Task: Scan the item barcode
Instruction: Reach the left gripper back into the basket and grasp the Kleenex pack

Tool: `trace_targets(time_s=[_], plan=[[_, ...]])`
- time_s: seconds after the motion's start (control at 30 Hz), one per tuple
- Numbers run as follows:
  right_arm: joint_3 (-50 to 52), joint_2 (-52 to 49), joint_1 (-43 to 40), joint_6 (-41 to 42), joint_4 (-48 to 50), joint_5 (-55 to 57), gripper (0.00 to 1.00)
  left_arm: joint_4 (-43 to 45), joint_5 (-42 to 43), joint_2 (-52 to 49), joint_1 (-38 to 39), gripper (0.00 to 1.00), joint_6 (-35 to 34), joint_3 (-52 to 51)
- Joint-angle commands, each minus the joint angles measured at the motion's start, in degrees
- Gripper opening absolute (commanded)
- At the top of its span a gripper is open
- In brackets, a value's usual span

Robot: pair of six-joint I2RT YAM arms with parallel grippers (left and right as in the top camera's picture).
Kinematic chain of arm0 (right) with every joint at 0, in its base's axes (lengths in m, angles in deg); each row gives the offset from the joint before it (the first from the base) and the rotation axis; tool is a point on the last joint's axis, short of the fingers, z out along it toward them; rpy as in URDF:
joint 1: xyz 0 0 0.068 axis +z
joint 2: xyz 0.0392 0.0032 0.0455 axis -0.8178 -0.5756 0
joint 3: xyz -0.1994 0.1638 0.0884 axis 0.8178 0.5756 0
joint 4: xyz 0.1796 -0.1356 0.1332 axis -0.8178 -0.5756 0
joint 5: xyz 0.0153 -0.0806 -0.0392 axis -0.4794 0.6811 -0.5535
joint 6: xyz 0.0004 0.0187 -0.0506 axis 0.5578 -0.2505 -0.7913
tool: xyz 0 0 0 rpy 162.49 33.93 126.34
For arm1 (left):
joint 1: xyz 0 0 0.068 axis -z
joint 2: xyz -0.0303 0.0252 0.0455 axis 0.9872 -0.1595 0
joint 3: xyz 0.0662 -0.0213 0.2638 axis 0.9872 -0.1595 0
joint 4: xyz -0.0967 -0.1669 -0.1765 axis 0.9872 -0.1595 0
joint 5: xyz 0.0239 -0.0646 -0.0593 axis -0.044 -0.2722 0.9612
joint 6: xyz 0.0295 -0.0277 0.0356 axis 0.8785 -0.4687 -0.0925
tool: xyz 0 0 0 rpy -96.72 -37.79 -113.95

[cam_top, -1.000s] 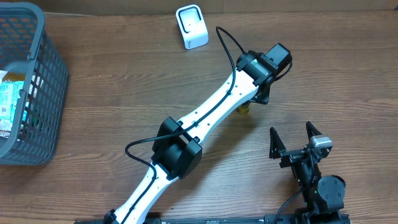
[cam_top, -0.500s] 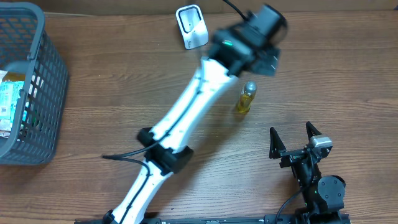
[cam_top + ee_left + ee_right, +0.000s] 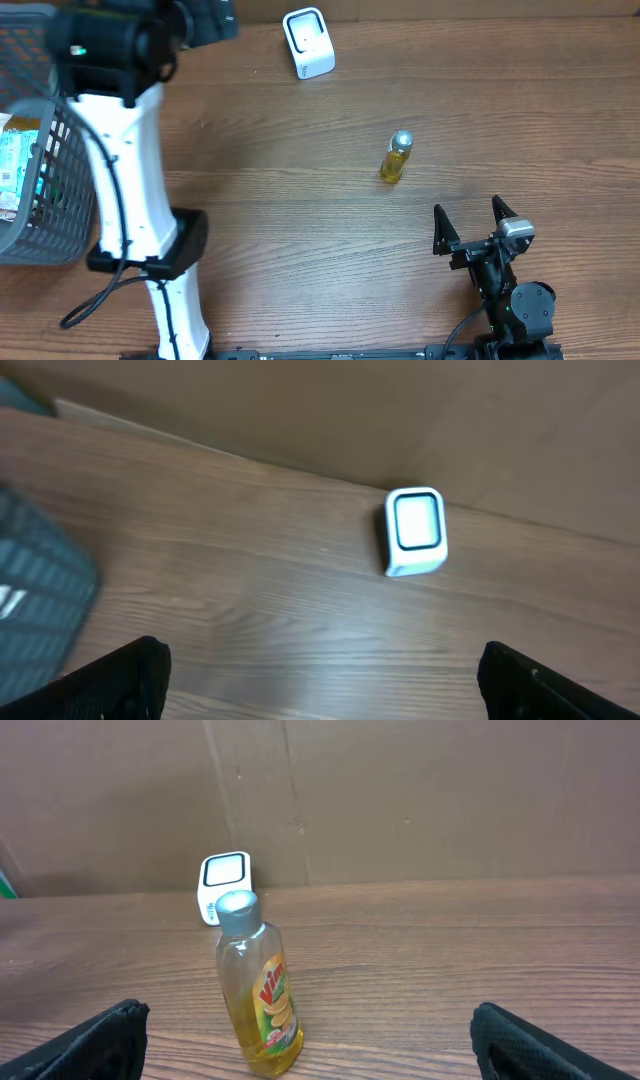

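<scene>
Bottle [image 3: 258, 990] upright, cap [image 3: 236, 906] uppermost

basket [image 3: 40, 250]: cut by left edge; contents unclear | left gripper [image 3: 320, 660]: fingertips [image 3: 130, 672] cropped

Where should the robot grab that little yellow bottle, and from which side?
The bottle stands upright with nothing touching it, and its body is slim. Probably best to grip it around the middle, below the silver cap, with the jaws closing level across it. The open right gripper faces it from the near edge, so coming from there looks easiest.
</scene>
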Motion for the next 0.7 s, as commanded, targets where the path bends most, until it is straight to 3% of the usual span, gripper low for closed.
trace_targets(time_s=[0.0,0.33,0.67], plan=[[0.59,0.42,-0.22,0.42,0.39,-0.02,1.0,-0.17,3.48,5.29,-4.83,1.0,4.44,-3.3],[0.59,0.42,-0.22,0.42,0.39,-0.02,1.0,-0.15,2.08,20.22,-25.73,1.0,3.85,-27.89],[0.59,0.42,-0.22,0.42,0.39,-0.02,1.0,4.26,5.95,20.52,-45.68,1.0,0.83,-42.27]])
